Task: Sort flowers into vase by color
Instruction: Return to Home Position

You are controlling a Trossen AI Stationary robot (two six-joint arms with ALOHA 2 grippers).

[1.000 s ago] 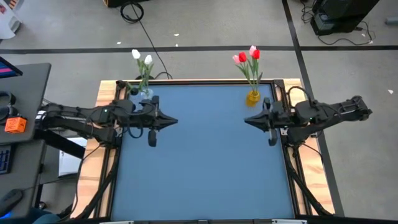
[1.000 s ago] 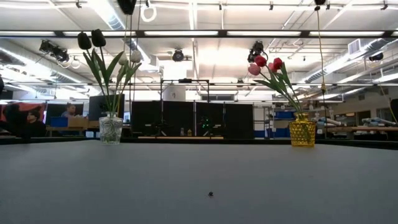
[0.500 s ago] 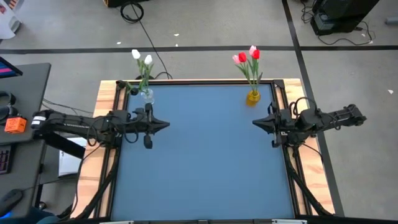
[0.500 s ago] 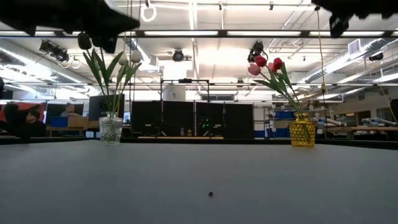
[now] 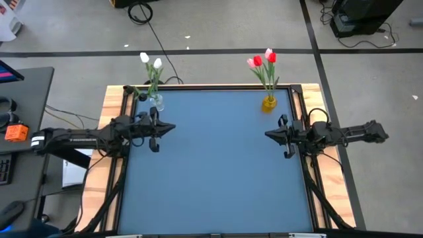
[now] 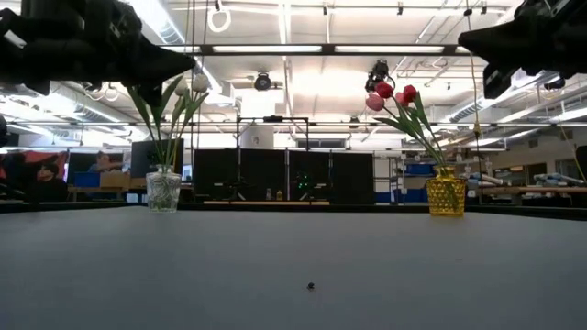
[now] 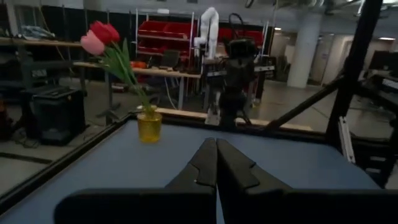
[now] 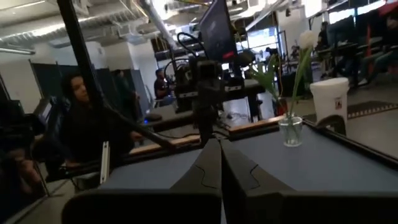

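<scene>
Flowers [image 5: 258, 61] are seated in vases [image 5: 268, 102] at the table's [image 5: 218, 178] far edge, past the left gripper [image 5: 170, 127] and right gripper [image 5: 269, 134], both closed on nothing.

**Two Vases, Two Bunches, Two Arms**

Two vases are standing on the one blue-topped table [image 5: 211, 172]: a clear glass vase [image 5: 156, 101] and a yellow dimpled vase [image 5: 268, 102]. Two white tulip heads [image 5: 144, 57] are showing above the clear one. Two red tulip heads [image 5: 258, 61] and at least one pink tulip head [image 5: 268, 51] are rising from the yellow. Two dark robot arms [image 5: 79, 137] are flanking the table.
</scene>
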